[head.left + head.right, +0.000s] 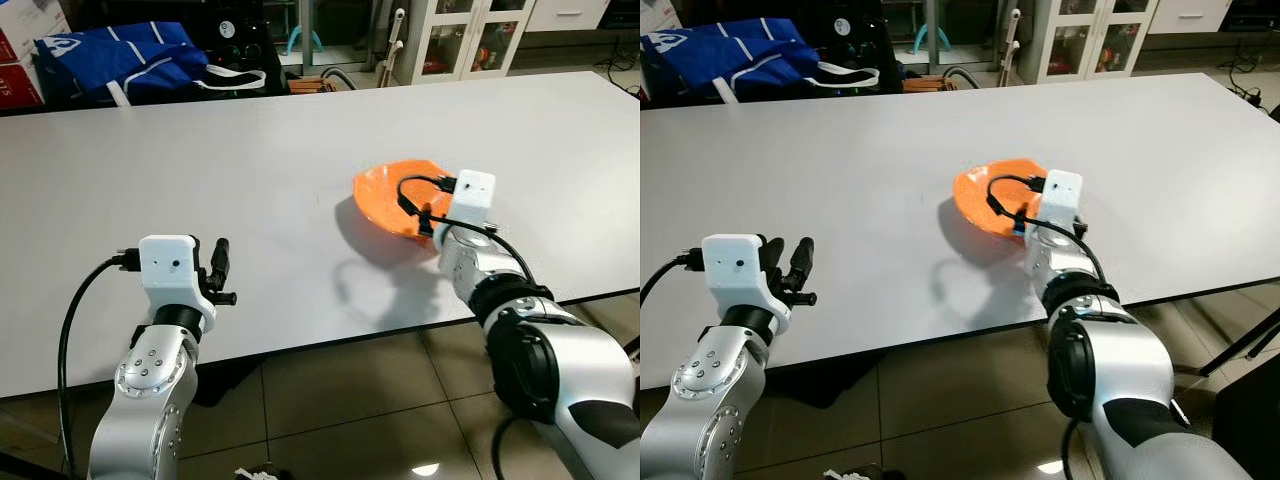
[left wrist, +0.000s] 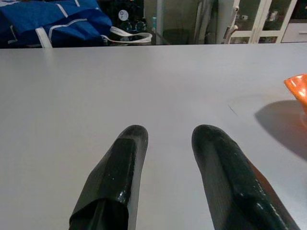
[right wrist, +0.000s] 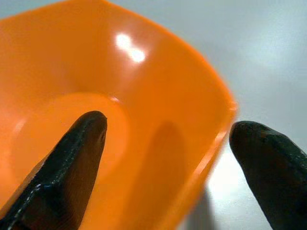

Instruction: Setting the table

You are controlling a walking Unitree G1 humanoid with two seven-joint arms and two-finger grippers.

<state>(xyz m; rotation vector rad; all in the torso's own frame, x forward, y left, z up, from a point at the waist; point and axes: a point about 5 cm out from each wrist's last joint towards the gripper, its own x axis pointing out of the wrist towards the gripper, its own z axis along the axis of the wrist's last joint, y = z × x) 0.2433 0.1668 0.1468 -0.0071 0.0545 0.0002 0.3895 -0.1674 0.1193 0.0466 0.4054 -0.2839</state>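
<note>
An orange plastic bowl (image 1: 385, 195) rests on the white table (image 1: 250, 160), right of centre and near the front edge. My right gripper (image 3: 168, 125) is open and straddles the bowl's near rim. One black finger (image 3: 72, 158) is inside the bowl (image 3: 144, 86) and the other finger (image 3: 268, 163) is outside it, over the table. Neither finger visibly touches the rim. My left gripper (image 1: 222, 265) is open and holds nothing. It hovers low over the bare tabletop near the front left edge, well to the left of the bowl (image 2: 297, 88).
A blue bag (image 1: 110, 60) with white straps lies beyond the table's far left edge. White glass-door cabinets (image 1: 460, 35) stand at the back right. The table's front edge (image 1: 330, 340) runs beneath both arms, with tiled floor below.
</note>
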